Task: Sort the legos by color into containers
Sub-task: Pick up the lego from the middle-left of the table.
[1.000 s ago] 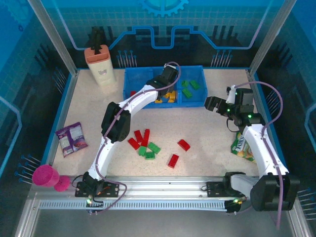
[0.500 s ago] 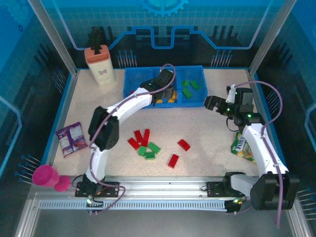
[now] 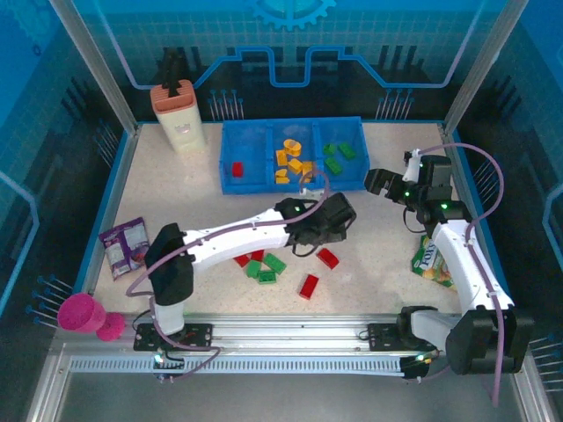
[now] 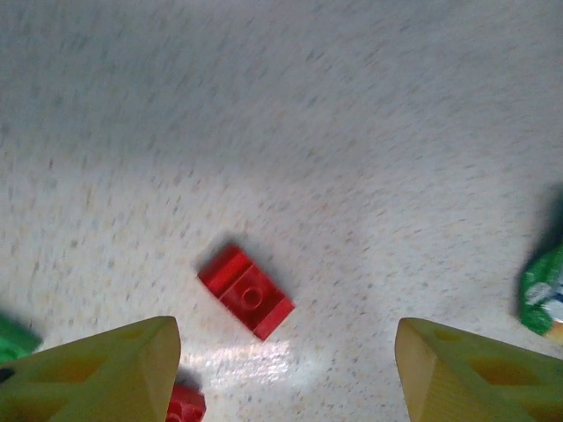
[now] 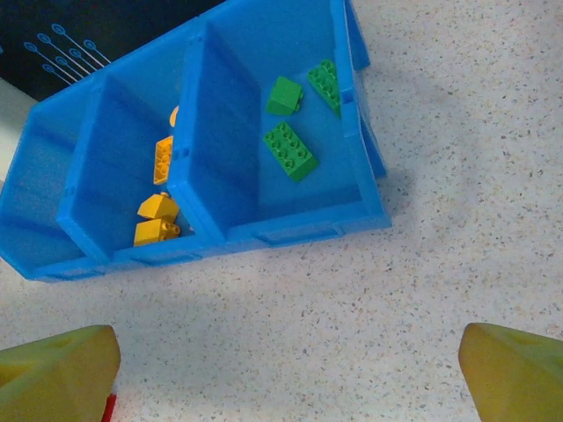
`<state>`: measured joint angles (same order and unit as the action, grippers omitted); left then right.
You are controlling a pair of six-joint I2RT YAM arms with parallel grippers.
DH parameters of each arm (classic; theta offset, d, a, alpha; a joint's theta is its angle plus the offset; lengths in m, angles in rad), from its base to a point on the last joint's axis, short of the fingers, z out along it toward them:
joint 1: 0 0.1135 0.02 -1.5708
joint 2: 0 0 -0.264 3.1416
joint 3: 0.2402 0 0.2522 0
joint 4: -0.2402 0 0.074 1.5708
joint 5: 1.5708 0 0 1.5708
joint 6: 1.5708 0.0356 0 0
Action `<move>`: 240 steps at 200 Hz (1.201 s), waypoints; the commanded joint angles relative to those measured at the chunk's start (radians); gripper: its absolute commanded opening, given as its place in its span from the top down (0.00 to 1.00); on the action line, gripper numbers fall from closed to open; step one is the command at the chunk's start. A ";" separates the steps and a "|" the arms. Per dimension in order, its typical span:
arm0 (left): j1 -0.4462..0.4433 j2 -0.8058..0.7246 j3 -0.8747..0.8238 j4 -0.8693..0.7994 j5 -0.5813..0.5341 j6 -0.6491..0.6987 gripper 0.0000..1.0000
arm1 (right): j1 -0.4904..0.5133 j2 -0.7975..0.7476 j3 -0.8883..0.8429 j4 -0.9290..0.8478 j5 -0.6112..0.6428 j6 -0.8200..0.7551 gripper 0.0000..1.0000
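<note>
Looks roughly halfway, judging by the blue tray: one red brick in its left compartment, several orange bricks plus the orange ring in the middle one, a few green bricks in the right one. Left to sort, all on the table in front of the tray: a loose red brick, a second red brick farther out, three loose green bricks, and more red pieces partly hidden under the left arm. In front of the tray's middle compartment, near the loose red brick: the left gripper, fingers spread wide, holding nothing. Just beside the tray's right end: the right gripper, fingers likewise apart and empty. Probably next: closing on that loose red brick, then carrying it to the left compartment
</note>
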<state>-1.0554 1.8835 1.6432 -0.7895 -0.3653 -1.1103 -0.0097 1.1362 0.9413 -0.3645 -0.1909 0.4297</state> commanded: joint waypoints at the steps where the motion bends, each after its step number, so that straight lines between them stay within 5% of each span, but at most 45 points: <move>1: -0.017 0.080 0.042 -0.172 -0.039 -0.277 0.34 | -0.009 -0.026 0.004 0.033 0.014 0.022 0.00; 91: -0.039 0.286 0.211 -0.292 -0.006 -0.465 0.35 | -0.008 -0.033 -0.027 0.088 -0.054 0.063 0.00; 168: -0.034 0.301 0.076 -0.044 0.050 -0.521 0.38 | 0.010 -0.011 -0.021 0.078 -0.002 0.009 0.00; 240: -0.026 0.355 0.091 0.003 0.056 -0.511 0.38 | 0.024 0.005 -0.030 0.079 0.022 -0.007 0.00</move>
<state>-1.0885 2.2066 1.7283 -0.7986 -0.3305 -1.6176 0.0010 1.1339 0.9112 -0.2974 -0.1864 0.4435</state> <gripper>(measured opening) 0.623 0.998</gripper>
